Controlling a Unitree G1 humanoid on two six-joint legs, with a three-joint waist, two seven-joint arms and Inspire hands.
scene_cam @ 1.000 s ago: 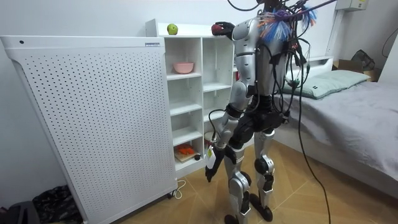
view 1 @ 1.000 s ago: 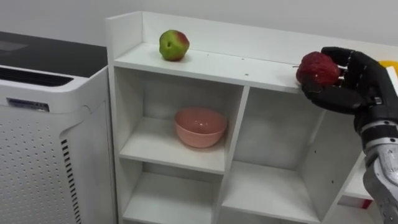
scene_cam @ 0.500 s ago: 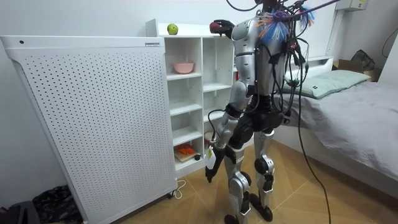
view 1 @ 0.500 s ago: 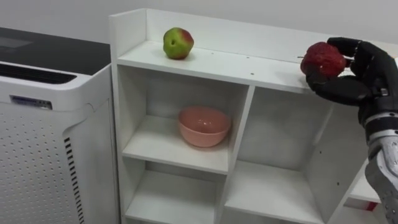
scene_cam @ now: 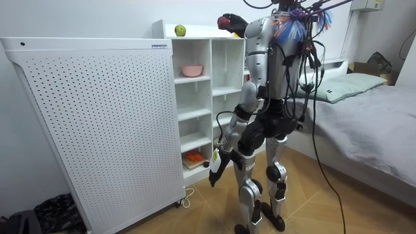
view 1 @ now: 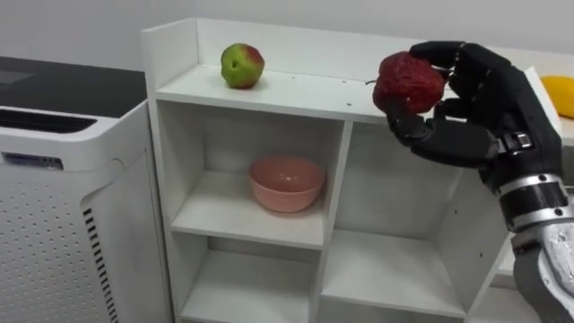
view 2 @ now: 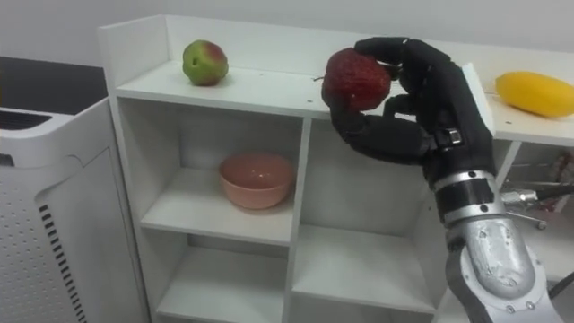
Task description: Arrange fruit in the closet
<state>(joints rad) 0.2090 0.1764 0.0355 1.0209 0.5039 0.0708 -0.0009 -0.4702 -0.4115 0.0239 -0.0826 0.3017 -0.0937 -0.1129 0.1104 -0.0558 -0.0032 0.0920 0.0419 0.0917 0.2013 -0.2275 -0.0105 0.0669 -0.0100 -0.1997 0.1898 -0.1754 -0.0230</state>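
Quick look from my end: the white closet (view 1: 305,91) is right in front of the robot, with a big white perforated appliance (view 1: 63,188) butted against its left side. A green-red apple (view 1: 242,65) sits on the top board near the left end, about midway between the raised back rim and the front edge, and a pink bowl (view 1: 287,182) sits in the upper left cubby. The right hand (view 1: 471,121) comes in from the right, raised to top-board height with the palm facing left, fingers and thumb curled round a dark red fruit (view 1: 409,82). That fruit is in the air just in front of the top board's front edge, a little right of the centre divider and well apart from the apple. The right eye view gives me all of a yellow fruit (view 2: 538,92) lying on the top further right, which the left eye cuts off at the edge. The room view adds a bed (scene_cam: 370,97) on its right, something orange (scene_cam: 193,156) on a low shelf, and the left hand (scene_cam: 213,177) hanging low by the thigh, and I can't tell what its fingers are doing.
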